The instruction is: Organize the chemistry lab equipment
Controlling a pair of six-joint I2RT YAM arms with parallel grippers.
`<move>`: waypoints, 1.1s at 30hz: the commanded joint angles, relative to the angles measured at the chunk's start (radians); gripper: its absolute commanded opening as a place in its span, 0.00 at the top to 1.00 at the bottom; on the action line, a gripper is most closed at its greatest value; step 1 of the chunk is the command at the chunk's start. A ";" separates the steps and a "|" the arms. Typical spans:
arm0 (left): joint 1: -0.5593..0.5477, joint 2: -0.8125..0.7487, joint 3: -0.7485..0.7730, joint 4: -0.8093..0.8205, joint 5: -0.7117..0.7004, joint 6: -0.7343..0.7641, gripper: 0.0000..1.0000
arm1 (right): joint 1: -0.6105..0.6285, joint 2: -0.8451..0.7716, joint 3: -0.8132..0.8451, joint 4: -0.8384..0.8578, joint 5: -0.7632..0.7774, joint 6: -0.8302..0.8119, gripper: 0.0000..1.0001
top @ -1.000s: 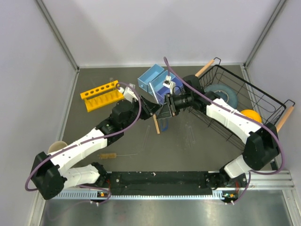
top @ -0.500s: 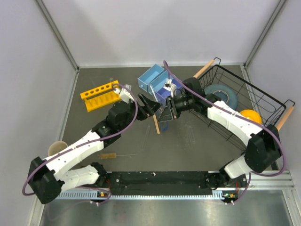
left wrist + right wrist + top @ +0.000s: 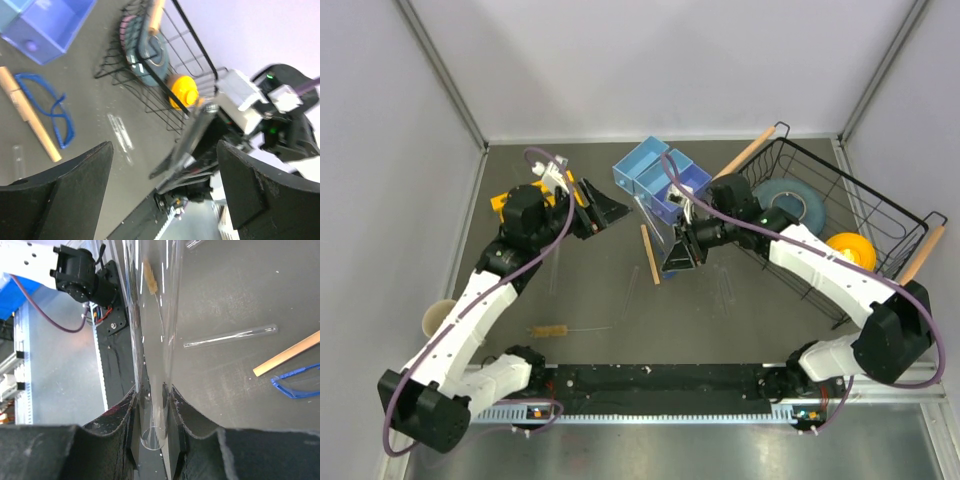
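**Item 1: glass tube** (image 3: 150, 340). It is clamped between the fingers of the right end effector (image 3: 152, 390). Its rounded end sits just behind them and its length runs out ahead, clear of the table (image 3: 750, 330).

**Change noted.** Half a second ago the two end effectors stood nose to nose over the middle of the table. Now the left end effector (image 3: 610, 208) has drawn back beside the yellow rack (image 3: 498, 204), with its jaws wide apart and nothing in them. This reads as a hand-over completed, so placing the tube now falls to the right arm.

**Items 2–5, all lying on the table**
- Loose tubes (image 3: 230, 336): just beside the right end effector.
- Wooden stick (image 3: 287, 354): just beside the right end effector, next to the safety glasses.
- Safety glasses (image 3: 300, 387): next to the stick.
- Brush (image 3: 560, 329): well apart from both end effectors, toward the arm bases.

None of these four has been sorted yet.

**Containers**
- Blue bins (image 3: 655, 170): just beyond the right end effector. I cannot make out anything inside.
- Yellow rack: no tube stands in the holes that show, and part of it is hidden by the left arm.
- Wire basket (image 3: 880, 215): behind the right arm. It holds a grey-blue plate (image 3: 790, 200) and a yellow bowl (image 3: 850, 245).
- Paper cup (image 3: 438, 315): far from both end effectors, with its contents not visible.
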 commanded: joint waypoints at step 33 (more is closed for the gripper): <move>-0.031 0.228 0.327 -0.312 0.334 0.234 0.50 | 0.088 -0.006 0.035 -0.124 0.042 -0.260 0.89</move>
